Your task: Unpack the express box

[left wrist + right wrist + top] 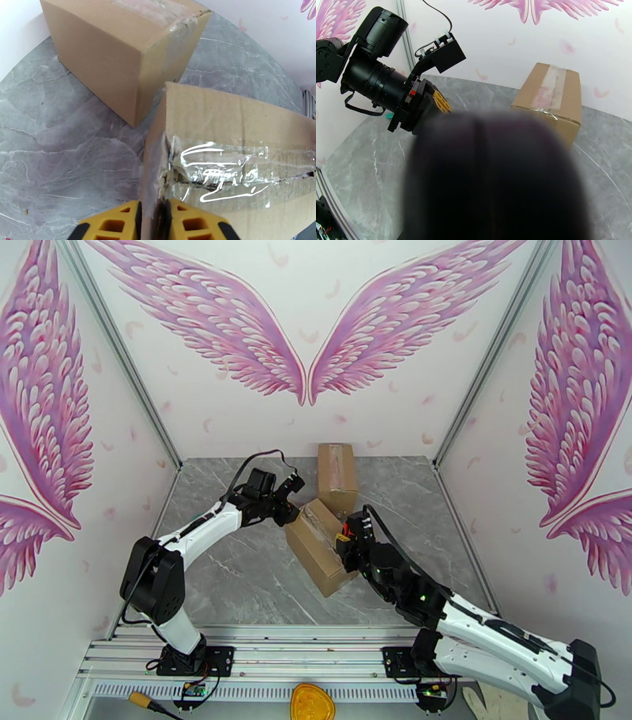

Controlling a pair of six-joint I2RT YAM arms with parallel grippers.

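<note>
The express box (pixel 320 545), brown cardboard with clear tape along its top seam, lies tilted mid-table. My left gripper (pixel 295 513) is at its far-left end. In the left wrist view its yellow fingers (pixel 118 225) are pinched together on the box's end edge (pixel 237 130), where the tape is torn and wrinkled. My right gripper (pixel 347 544) presses against the box's right side. A dark blurred mass (pixel 486 177) with a faint vertical seam covers the lower half of the right wrist view, so its jaws cannot be read. The left gripper (pixel 441 102) shows beyond that mass.
A second taped cardboard box (pixel 337 475) stands at the back of the grey marble table (pixel 237 571), just behind the tilted one, also seen as box (pixel 118 51) and box (pixel 553 98). White winged walls close in three sides. A yellow object (pixel 313 702) lies below the arm rail.
</note>
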